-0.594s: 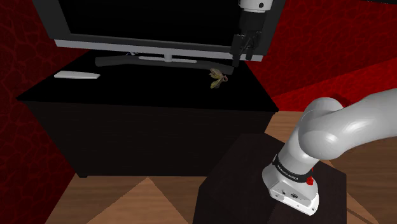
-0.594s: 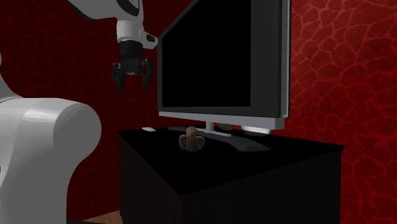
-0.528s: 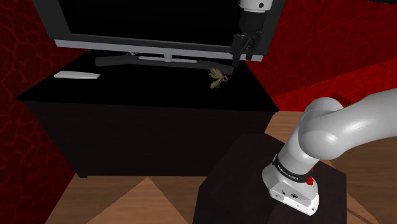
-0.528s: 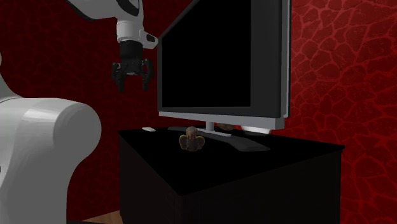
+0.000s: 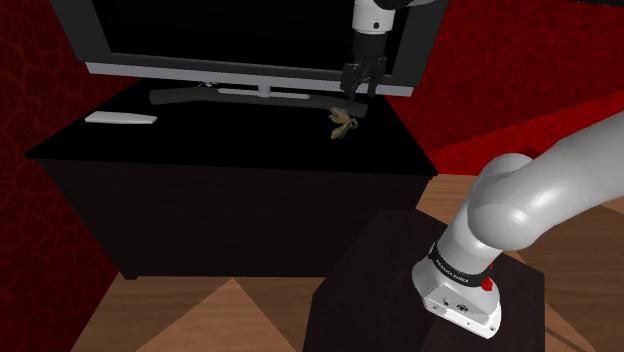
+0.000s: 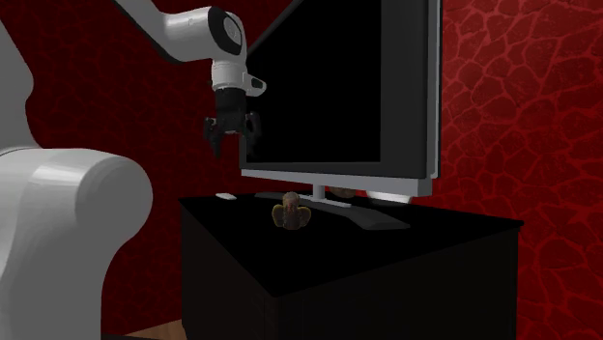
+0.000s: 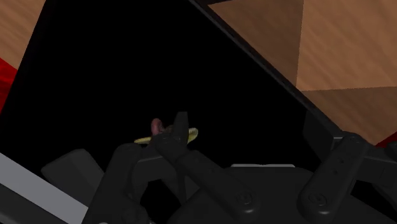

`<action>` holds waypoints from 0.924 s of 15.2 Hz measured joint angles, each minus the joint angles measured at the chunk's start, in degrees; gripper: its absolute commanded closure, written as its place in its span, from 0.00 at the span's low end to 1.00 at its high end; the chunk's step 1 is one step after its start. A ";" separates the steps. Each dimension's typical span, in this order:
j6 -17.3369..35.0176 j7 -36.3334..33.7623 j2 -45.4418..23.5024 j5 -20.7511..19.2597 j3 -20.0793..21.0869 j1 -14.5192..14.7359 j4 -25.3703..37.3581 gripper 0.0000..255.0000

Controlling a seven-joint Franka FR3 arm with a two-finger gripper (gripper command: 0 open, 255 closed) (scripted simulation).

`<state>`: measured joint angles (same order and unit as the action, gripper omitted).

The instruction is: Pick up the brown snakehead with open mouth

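My jaws stand spread and empty, hanging above and slightly aside of the brown snakehead (image 5: 342,122). It sits on the black surface (image 5: 200,145), just before the television (image 6: 338,87). It looks small, light and rigid. I'd pinch across its narrow body, not the flared mouth.

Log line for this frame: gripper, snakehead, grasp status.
gripper: open, empty | position: above snakehead, apart | snakehead: on black cabinet, before TV | grasp: not yet
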<state>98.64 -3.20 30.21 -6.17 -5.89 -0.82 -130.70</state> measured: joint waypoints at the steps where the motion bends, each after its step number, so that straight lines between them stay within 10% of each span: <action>1: 1.07 0.52 -1.92 -0.38 -0.73 -0.38 0.74 0.00; 14: 9.90 4.96 -29.32 -0.07 -7.07 -3.81 17.53 0.00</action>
<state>108.54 1.75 0.89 -6.24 -12.96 -4.62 -113.17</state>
